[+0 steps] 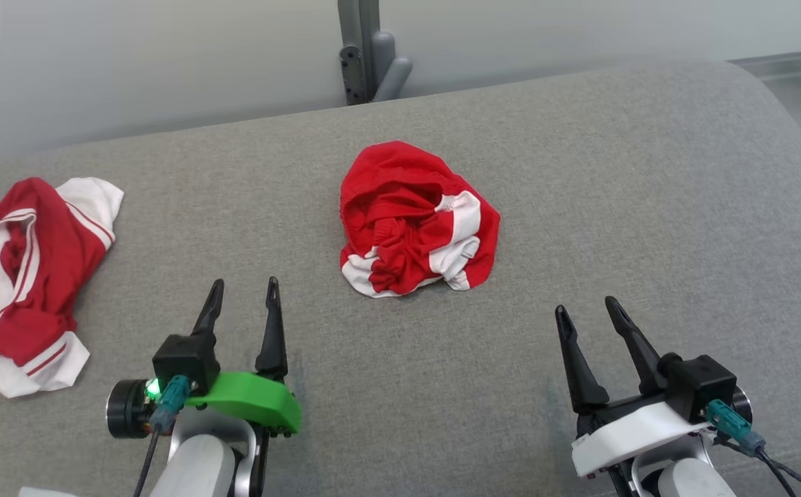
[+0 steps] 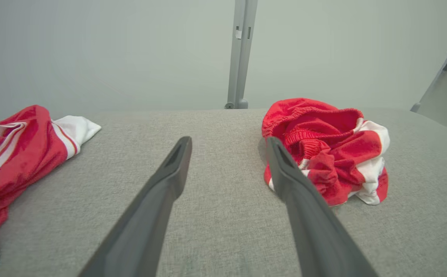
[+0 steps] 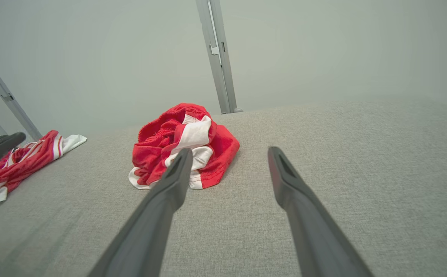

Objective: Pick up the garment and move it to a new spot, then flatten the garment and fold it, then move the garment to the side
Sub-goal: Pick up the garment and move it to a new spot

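A crumpled red garment with white panels (image 1: 415, 221) lies bunched in a heap on the grey padded surface (image 1: 579, 207), near its middle. It appears ahead and to the right in the left wrist view (image 2: 323, 150) and ahead to the left in the right wrist view (image 3: 181, 146). My left gripper (image 1: 243, 293) is above the surface at the near left, open, with nothing between its fingers (image 2: 169, 173). At the near right my right gripper (image 1: 586, 310) is open too and holds nothing. Both stand short of the heap and apart from it.
A second red and white garment (image 1: 21, 276) lies spread at the surface's left edge, also visible in the left wrist view (image 2: 19, 150). A grey metal post (image 1: 366, 48) stands behind the far edge against a pale wall.
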Controlling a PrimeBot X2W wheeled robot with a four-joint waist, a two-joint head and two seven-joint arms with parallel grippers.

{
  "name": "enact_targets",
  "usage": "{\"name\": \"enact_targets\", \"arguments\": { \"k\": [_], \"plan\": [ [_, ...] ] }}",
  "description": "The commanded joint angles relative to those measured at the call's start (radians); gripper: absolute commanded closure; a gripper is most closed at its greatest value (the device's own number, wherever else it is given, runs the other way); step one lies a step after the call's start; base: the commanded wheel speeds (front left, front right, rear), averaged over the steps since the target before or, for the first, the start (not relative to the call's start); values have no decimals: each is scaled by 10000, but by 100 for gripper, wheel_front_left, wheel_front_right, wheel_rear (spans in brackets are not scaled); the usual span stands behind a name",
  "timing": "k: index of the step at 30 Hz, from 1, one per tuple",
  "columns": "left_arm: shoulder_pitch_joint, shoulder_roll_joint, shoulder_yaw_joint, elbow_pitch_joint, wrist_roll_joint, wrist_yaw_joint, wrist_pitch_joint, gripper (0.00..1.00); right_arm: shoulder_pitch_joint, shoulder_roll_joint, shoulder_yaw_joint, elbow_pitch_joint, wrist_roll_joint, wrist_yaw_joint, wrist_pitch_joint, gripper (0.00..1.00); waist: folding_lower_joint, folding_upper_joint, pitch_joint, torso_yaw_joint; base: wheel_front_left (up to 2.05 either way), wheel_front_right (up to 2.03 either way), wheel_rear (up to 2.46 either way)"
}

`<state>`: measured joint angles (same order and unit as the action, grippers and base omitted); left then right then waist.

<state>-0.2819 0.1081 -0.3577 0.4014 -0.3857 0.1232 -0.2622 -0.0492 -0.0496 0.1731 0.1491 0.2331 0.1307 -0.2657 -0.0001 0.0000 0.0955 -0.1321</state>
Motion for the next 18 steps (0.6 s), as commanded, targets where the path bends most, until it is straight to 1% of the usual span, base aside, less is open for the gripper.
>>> {"name": "enact_targets", "arguments": {
  "k": [1, 4, 9, 13, 15, 18],
  "plan": [
    [493, -54, 315, -354, 428, -63, -20, 0, 161, -17, -7, 22, -257, 1, 3, 0, 1, 0, -699, 688, 0, 0, 0],
    [1161, -193, 955, -977, 794, -182, -19, 0, 293, -25, -101, -68, -461, 1, 3, 0, 1, 0, -866, 818, 0, 0, 0],
    [2248, -447, 1988, -1995, 1284, -539, -21, 0, 529, -22, -196, -336, -861, 1, 5, 0, 1, 0, -1094, 1004, 0, 0, 0],
    [3016, -521, 2284, -2852, 1888, -983, -20, 0, 749, -20, -300, -500, -1023, 1, 4, 0, 1, 0, -1207, 1103, 0, 0, 0],
    [3405, -532, 2432, -3176, 2011, -1155, -20, 0, 885, -19, -318, -566, -1092, 1, 4, 0, 1, 0, -1243, 1155, 0, 0, 0],
    [3827, -571, 2556, -3394, 1908, -1274, -20, 0, 1062, -20, -314, -634, -1133, 1, 4, 0, 1, 0, -1283, 1227, 0, 0, 0]
  ]
}}
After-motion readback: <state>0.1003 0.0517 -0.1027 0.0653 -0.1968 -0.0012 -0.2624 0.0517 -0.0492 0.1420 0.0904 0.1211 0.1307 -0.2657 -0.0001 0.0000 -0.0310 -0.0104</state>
